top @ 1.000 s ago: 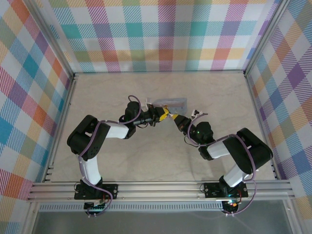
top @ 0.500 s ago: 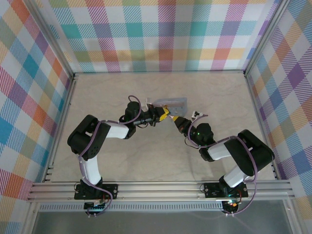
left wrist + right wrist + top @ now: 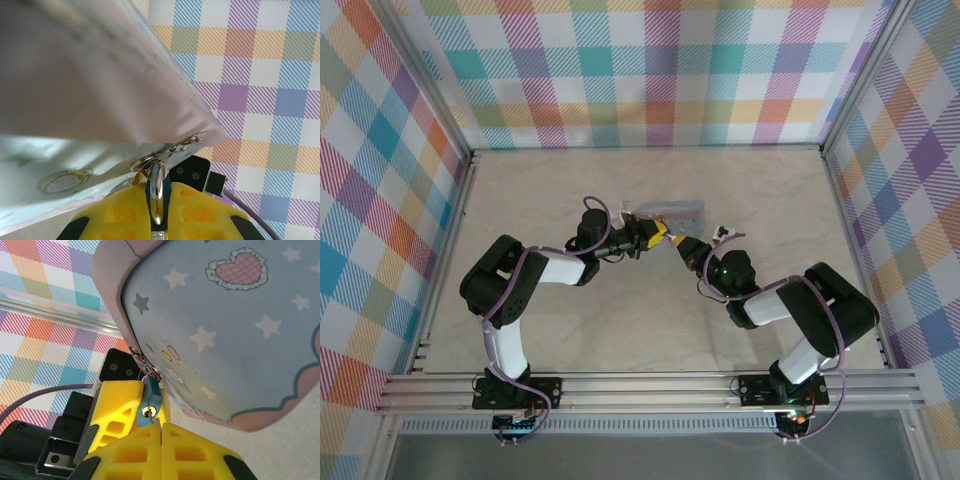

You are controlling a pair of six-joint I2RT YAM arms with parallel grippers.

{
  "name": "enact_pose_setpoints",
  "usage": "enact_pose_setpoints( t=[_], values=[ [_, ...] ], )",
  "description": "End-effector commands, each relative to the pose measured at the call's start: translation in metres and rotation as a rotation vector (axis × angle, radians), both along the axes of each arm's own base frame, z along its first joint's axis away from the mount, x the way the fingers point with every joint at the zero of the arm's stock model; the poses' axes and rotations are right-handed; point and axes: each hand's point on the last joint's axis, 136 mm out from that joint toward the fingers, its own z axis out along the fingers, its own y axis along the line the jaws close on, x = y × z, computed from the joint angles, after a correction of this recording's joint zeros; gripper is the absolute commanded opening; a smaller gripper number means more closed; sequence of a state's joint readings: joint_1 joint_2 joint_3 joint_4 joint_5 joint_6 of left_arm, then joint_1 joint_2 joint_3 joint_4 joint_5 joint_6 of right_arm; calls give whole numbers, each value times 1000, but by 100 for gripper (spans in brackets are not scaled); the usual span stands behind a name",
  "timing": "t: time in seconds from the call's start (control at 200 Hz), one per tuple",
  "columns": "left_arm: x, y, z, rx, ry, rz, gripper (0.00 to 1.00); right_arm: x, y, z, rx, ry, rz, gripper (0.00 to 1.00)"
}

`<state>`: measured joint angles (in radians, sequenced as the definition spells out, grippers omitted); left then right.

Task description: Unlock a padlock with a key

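**A robot test booth in a lab**

I'm driving a purpose-built cell, not a lived-in room. Aluminium rail (image 3: 650, 385) frames a pale, marble-look table (image 3: 520, 200). Plaid-printed walls (image 3: 660, 70) close off its left, far and right edges, like a backdrop for the cameras. My left arm (image 3: 500, 290) and right arm (image 3: 820, 310) are bolted to the rail at the table's near edge. Purple cable (image 3: 45, 390) runs along them, and a small electronics board (image 3: 515, 425) sits under the left base.
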<state>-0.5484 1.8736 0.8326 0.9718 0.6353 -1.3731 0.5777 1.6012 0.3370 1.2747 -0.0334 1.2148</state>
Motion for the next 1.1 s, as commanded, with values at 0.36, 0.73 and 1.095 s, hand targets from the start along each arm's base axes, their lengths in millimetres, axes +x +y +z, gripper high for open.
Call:
enact_pose_setpoints(
  t=[0.36, 0.73, 1.095],
  values=[
    [-12, -15, 16, -49, -42, -57, 0, 6, 18, 13, 141, 11, 17, 0],
    [-17, -15, 12, -39, -40, -72, 0, 11, 20, 12, 216, 77, 15, 0],
    [-18, -15, 9, -36, -37, -77, 0, 10, 33, 5, 86, 5, 87, 0]
  ],
)
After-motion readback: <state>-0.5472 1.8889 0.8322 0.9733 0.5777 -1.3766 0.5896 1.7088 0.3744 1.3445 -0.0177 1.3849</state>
